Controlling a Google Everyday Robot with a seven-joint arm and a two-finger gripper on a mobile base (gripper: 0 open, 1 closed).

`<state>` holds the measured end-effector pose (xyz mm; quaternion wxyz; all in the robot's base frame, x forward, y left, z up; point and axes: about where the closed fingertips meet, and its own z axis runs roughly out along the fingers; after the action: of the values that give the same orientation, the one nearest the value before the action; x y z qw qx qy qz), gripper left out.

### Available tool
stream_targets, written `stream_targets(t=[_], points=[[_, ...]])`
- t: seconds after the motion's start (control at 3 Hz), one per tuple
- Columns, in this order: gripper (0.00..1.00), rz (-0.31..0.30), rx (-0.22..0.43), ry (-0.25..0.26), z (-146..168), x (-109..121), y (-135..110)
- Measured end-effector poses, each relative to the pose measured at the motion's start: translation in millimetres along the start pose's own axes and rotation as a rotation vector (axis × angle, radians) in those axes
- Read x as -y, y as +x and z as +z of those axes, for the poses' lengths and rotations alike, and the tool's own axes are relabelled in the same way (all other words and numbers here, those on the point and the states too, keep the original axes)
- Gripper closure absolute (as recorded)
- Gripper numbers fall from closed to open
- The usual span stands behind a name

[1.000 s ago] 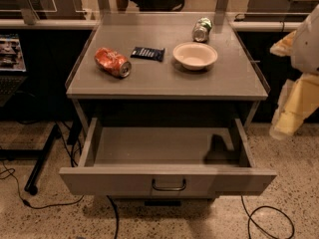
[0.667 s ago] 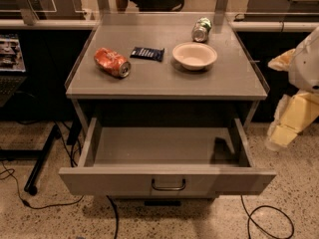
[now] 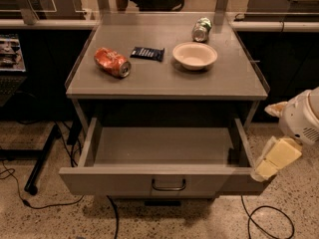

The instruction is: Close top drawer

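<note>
The top drawer is pulled far out of the grey cabinet, and its inside looks empty. Its flat front panel has a small dark wire handle at centre. My gripper, cream-coloured on a white arm, comes in from the right edge. It sits low, right at the drawer's front right corner. I cannot tell whether it touches the panel. The lower drawers are hidden under the open one.
On the cabinet top lie a crushed red can, a dark packet, a white bowl and a green can. A black stand leg and cables are on the speckled floor.
My arm has moved down and to the left, bringing the gripper from beside the cabinet to the drawer's front right corner. The drawer has not moved.
</note>
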<state>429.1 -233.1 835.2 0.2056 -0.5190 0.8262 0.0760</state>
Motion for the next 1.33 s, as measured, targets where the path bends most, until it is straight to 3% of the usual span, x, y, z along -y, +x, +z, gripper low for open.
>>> stream_targets(t=[0.67, 1.0, 1.33], points=[[0.46, -0.001, 0.0, 0.002, 0.4, 0.0, -0.3], [0.77, -0.001, 0.0, 0.002, 0.4, 0.0, -0.3], [0.98, -0.001, 0.0, 0.002, 0.4, 0.0, -0.3]])
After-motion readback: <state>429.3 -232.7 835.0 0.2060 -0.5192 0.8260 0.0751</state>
